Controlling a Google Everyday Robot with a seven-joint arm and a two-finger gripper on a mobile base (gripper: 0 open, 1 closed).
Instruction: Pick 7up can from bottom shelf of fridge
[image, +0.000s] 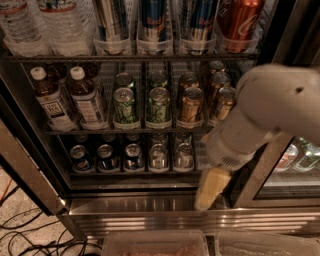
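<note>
The fridge stands open in front of me, with a steel sill. Its bottom shelf holds three dark blue cans on the left. Right of them stand two pale silvery 7up cans with silver tops. My white arm comes in from the right, across the right door post. My gripper hangs pale yellow in front of the sill. It is below and to the right of the 7up cans and touches neither.
The middle rack holds tea bottles, lime-green cans and gold cans. Tall cans and a red cola can stand above. A dark door post is right of the gripper. Cables lie on the floor. Clear bins sit below.
</note>
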